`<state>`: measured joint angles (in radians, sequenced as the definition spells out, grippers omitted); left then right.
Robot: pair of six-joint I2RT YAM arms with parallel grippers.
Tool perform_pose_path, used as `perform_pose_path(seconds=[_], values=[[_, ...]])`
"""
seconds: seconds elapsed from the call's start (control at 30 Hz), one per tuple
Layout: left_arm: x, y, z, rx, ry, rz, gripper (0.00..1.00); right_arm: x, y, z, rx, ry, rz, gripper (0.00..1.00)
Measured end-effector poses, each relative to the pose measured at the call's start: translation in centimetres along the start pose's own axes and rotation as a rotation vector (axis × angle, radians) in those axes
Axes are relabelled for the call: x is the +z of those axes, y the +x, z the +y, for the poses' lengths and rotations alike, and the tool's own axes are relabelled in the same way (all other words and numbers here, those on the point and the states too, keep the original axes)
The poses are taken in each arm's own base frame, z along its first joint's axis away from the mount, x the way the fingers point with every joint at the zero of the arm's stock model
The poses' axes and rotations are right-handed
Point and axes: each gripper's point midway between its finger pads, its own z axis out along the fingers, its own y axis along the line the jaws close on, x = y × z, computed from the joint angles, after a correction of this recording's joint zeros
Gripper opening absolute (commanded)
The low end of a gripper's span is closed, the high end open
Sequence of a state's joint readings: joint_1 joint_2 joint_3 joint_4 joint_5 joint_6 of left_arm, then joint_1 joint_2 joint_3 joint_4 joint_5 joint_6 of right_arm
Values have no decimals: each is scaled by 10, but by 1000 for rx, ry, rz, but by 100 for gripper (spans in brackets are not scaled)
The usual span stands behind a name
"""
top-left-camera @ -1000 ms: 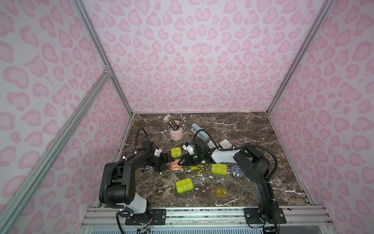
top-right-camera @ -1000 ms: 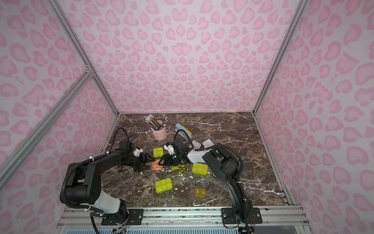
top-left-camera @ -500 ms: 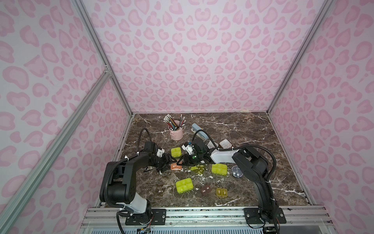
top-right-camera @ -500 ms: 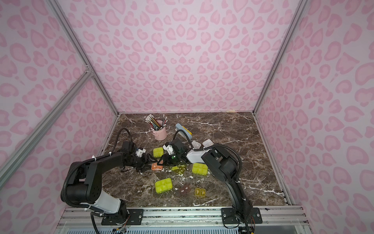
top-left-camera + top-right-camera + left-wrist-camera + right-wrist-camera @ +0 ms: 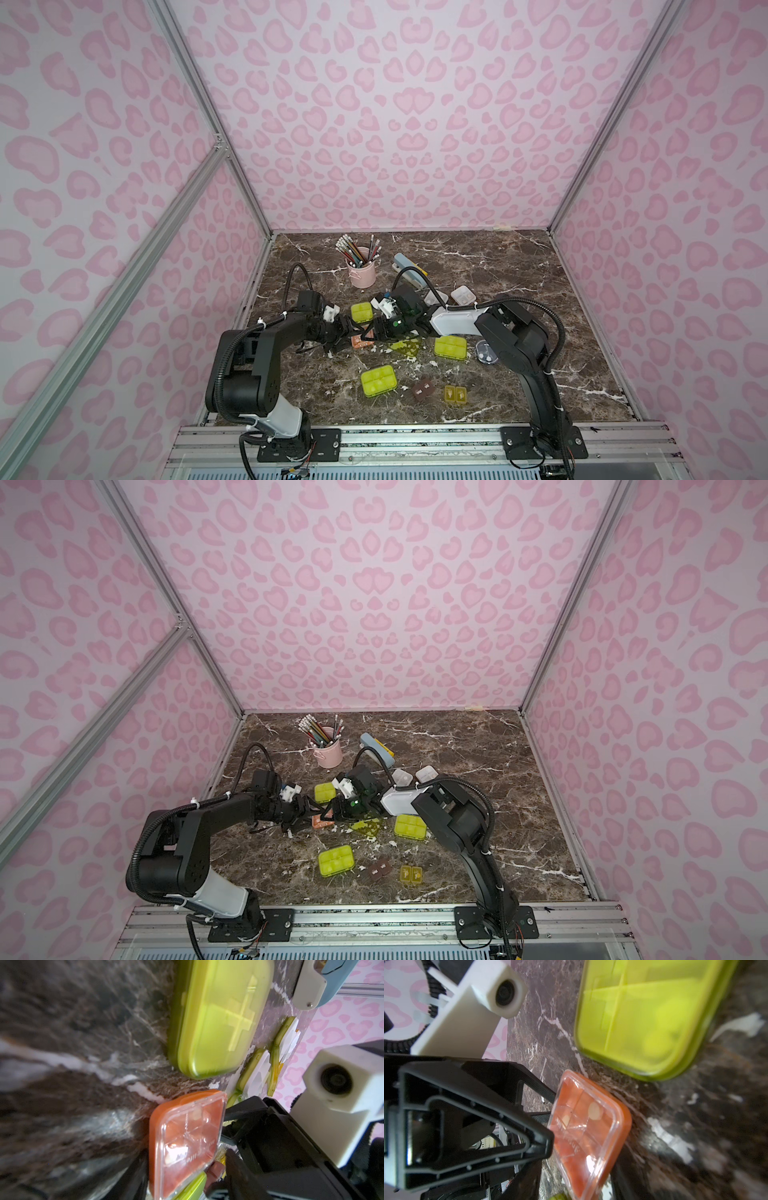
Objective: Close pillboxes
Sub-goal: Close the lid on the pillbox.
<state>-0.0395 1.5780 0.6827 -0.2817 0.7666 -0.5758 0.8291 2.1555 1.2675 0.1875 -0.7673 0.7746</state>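
A salmon pillbox with a clear lid lies between both arms at mid-table, close up in the left wrist view and the right wrist view. My left gripper straddles it, open, with a gap at one finger. My right gripper reaches it from the opposite side; one finger lies against the orange rim, and a strip of table shows at the other. Lime pillboxes lie behind, in front and to the right. An open lime lid lies beside the right gripper.
A brown pillbox and an amber one sit near the front. A round grey one lies by the right arm, two white ones behind it. A pink pencil cup and blue-grey stapler stand at the back.
My left gripper has slid right up to the salmon pillbox and its jaws have narrowed. The right arm has stayed where it was.
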Motion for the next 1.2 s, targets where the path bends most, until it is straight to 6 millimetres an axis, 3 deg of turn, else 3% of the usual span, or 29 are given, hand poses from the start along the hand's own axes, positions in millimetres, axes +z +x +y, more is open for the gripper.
perform_pose_path(seconds=[0.9, 1.2], values=[[2, 2, -3, 3, 18, 8, 54, 0, 7, -4, 36, -15, 2, 39], [2, 1, -1, 3, 11, 4, 41, -1, 9, -4, 38, -13, 3, 39]])
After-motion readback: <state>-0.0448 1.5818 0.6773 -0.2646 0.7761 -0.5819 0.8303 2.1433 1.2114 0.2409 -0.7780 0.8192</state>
